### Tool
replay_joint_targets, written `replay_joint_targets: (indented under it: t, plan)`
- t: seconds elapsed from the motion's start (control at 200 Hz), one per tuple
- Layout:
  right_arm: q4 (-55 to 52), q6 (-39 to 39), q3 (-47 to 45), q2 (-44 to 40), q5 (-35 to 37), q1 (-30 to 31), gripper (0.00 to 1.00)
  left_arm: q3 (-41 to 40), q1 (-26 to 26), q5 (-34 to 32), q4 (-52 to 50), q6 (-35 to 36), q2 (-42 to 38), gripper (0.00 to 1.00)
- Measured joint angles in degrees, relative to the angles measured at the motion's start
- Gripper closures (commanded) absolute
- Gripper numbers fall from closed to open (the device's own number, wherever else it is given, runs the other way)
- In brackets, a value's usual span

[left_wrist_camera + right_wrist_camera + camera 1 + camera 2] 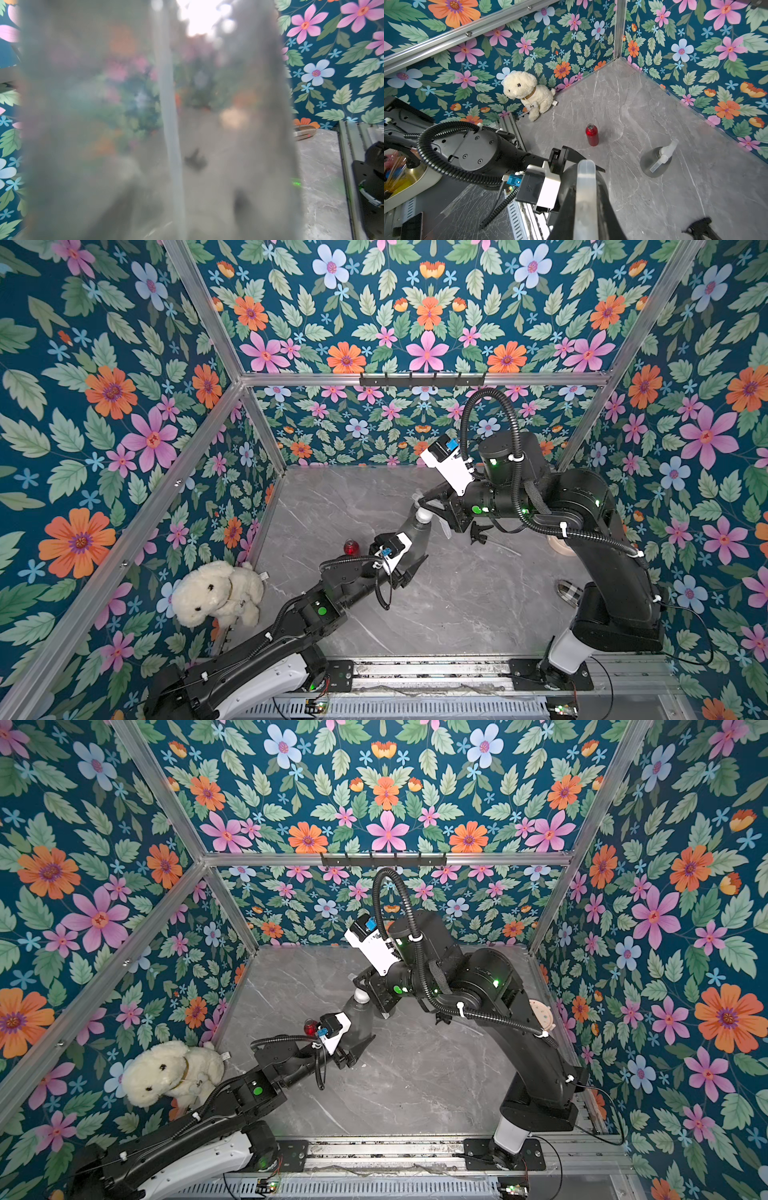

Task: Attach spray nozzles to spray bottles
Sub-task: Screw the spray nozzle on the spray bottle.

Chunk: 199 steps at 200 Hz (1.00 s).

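A plush dog (216,593) sits in the near corner, well to the left of the left tool (409,551). That tool's jaws are closed round the body of a smoky grey bottle (415,533), holding it tilted with the neck toward the right arm. The left wrist view is nearly filled by the bottle's blurred side and alone shows the thin dip tube (169,124) running down inside it. Just left of the left tool, apart from its jaws, a red bottle (351,547) stands upright; the right wrist view shows its open mouth. Beyond, the right tool (429,509) is clamped tight on a whitish nozzle (585,187) at the bottle's neck. In both top views the wrist covers much of that grip; the right wrist view looks along it, a dark finger on either side of the nozzle. A black nozzle (480,533) lies on the grey desk (457,614) near the right tool, untouched by either tool. Farthest, toward the back wall and clear only in the right wrist view, a second bottle (654,166) stands well apart from both tools, a whitish spray head (667,150) already on it.
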Motion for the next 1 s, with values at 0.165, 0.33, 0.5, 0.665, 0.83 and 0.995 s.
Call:
replay_joint_targets:
  t: [0.165, 0.33, 0.5, 0.665, 0.83, 0.995]
  plan:
    - [-0.2, 0.1, -0.2, -0.7, 1.2, 0.2, 1.0, 0.0, -0.1, 0.5, 0.5, 0.2, -0.1, 1.0]
    - [-1.2, 0.0, 2.4, 1.0, 0.9, 0.0, 1.0, 0.0, -0.1, 0.5, 1.0, 0.0, -0.1, 1.0]
    - [0.2, 0.0, 1.1, 1.7, -1.5, -0.3, 1.0, -0.9, 0.0, -1.2, 0.7, -0.3, -1.0, 1.0]
    - [3.0, 0.7, -1.4, 0.4, -6.8, -1.6, 1.0, -1.6, 0.0, -1.3, 1.1, -0.2, -2.6, 1.0]
    - [3.1, 0.7, 0.3, 1.1, -10.2, -2.2, 1.0, -1.6, 0.0, -0.8, 1.5, -0.1, -3.8, 1.0]
    - [2.2, 0.7, 1.9, 2.6, -10.2, -2.3, 0.97, -1.4, 0.1, -1.0, 1.4, -0.3, -3.5, 1.0]
